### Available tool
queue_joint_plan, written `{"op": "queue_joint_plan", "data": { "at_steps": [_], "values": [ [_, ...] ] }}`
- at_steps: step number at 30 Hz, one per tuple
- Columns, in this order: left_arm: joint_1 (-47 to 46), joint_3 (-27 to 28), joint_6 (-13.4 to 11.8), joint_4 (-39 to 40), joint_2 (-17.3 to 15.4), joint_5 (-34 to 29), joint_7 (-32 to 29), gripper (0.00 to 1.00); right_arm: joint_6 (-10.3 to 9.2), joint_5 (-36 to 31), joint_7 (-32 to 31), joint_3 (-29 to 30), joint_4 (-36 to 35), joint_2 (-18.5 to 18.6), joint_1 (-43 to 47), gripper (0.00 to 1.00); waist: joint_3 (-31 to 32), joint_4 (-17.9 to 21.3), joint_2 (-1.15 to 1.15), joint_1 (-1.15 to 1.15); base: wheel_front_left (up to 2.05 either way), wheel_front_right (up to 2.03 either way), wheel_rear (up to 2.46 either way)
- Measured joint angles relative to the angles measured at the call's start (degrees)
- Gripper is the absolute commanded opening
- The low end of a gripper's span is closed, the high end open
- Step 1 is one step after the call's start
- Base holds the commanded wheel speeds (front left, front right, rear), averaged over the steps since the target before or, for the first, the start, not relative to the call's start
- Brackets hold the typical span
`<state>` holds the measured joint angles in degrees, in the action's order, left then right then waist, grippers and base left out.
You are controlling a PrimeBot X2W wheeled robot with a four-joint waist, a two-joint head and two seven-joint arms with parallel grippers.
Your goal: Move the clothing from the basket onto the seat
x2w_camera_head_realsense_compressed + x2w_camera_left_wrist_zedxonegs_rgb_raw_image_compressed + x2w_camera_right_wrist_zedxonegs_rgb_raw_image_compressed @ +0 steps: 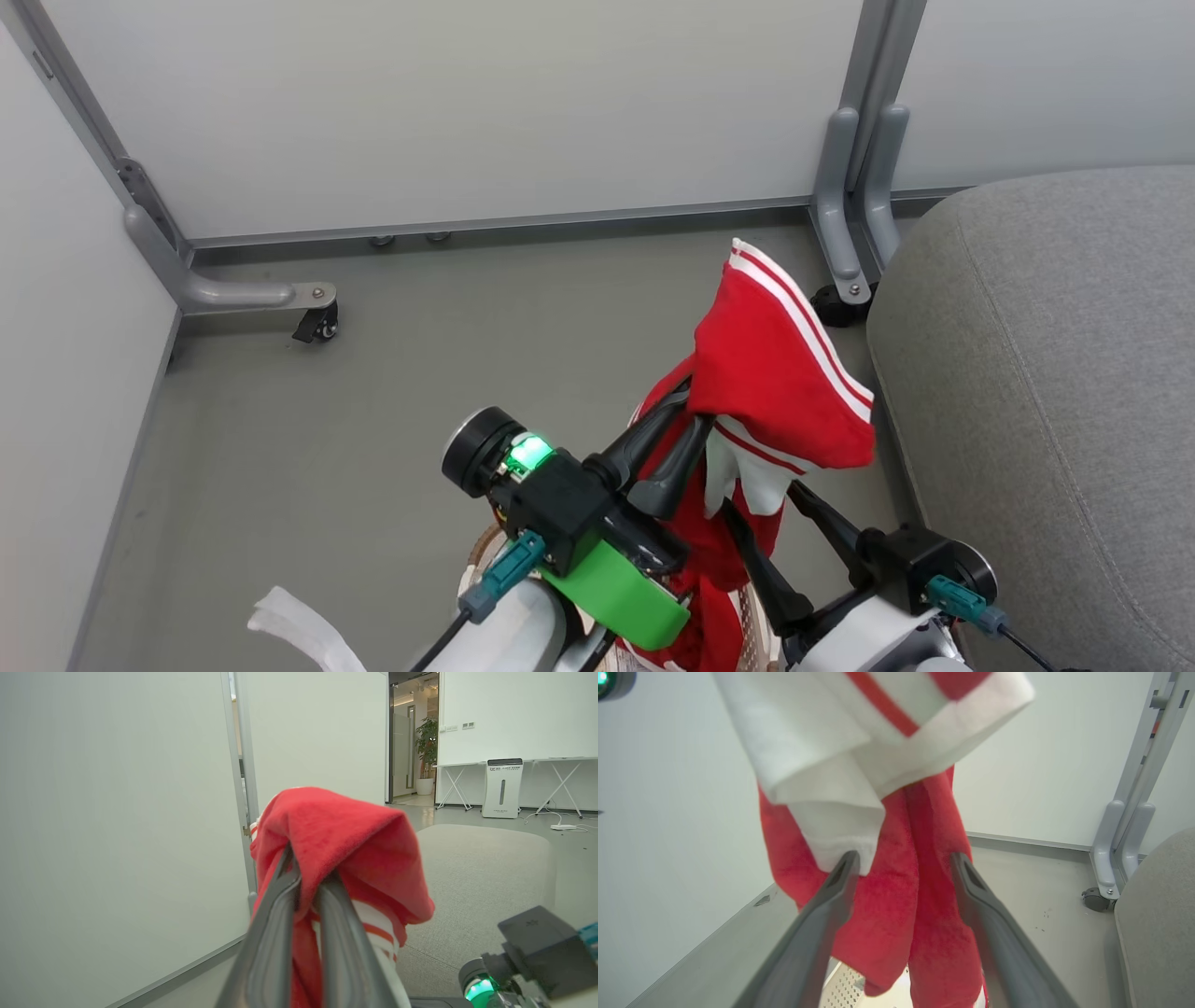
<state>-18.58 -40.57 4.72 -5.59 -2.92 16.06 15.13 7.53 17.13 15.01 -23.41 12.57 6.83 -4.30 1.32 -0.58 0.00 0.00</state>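
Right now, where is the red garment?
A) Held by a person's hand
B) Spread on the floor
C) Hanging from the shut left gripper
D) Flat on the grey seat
C: the left gripper is closed on the red garment, which hangs in the air beside the seat, while the right gripper is open.

The seat (1055, 373) is lying open on the right; the partition foot (840, 243) is standing at its far corner, and the hanging clothing (775, 373) is crowding its edge.
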Motion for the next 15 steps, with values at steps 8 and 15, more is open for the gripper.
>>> {"op": "queue_joint_plan", "data": {
  "at_steps": [8,15],
  "values": [
    [-0.87,-1.25,-0.70,-0.57,0.00,0.48,0.00,0.00,0.00,-3.70,0.00,3.44,0.88,-1.53,-1.08,1.00,-0.33,-0.38,0.00,0.00,0.00,0.00,0.00],
    [-1.58,-2.46,-0.59,-1.34,0.00,0.81,-0.01,0.00,0.00,-5.61,0.00,1.34,0.80,-1.23,-1.91,1.00,-0.61,-0.48,0.00,0.00,0.00,0.00,0.00]
  ]
}}
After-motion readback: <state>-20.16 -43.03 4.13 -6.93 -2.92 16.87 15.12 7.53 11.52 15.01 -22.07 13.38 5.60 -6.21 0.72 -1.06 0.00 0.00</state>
